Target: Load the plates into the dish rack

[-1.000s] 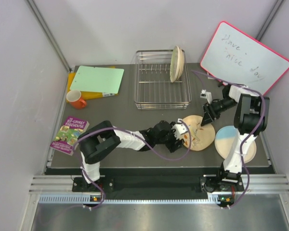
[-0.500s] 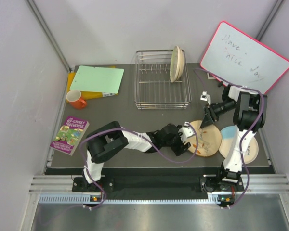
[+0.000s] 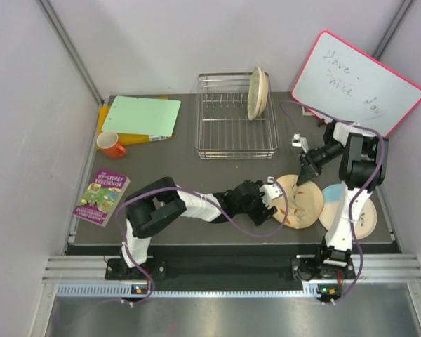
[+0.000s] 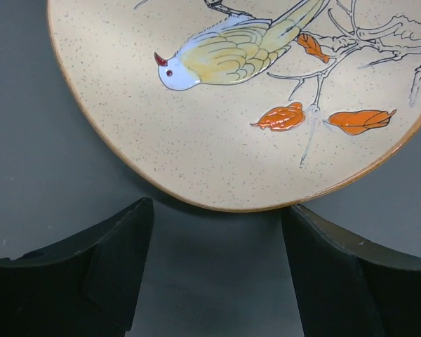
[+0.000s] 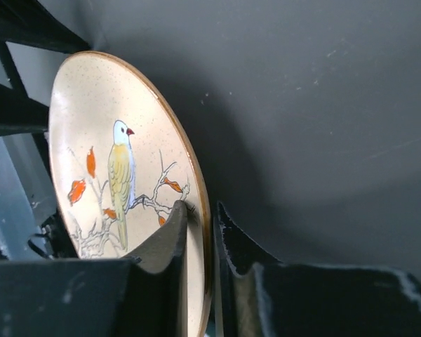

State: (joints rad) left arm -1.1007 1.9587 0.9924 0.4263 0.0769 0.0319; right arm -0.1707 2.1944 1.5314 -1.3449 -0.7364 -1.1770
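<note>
- Top external view: the dish rack [image 3: 236, 119] sits at the far middle of the table [image 3: 168, 175], with two plates standing upright at its right end. The bird plate [image 3: 299, 201] lies near and right of the rack, well apart from it. The blue plate [image 3: 331, 198] is just right of it, partly behind the right arm. The right gripper [image 3: 307, 173] is on the bird plate's far rim and the left gripper [image 3: 270, 200] is at its left edge.
- Left wrist view: the left gripper [image 4: 217, 208] stands wide. Its fingers [image 4: 116, 267] flank the bird plate's [image 4: 231, 119] curved rim without touching it. The glaze looks smooth and speckled, so it is probably slippery under hard pads.
- Right wrist view: the right gripper [image 5: 200, 217] is pinched narrow on the bird plate's [image 5: 119, 168] rim, one finger [image 5: 165, 242] on the painted face and the other behind it. The plate appears tipped up off the table.
- Handling, as a judgement: the plate is stiff ceramic, fairly heavy for a thin edge pinch, and it would chip or break if dropped. The rim is the only place to take hold. A grip with the fingers well over the lip, and the plate hanging edge-down, should stop it swinging on the way into the rack's bars.
</note>
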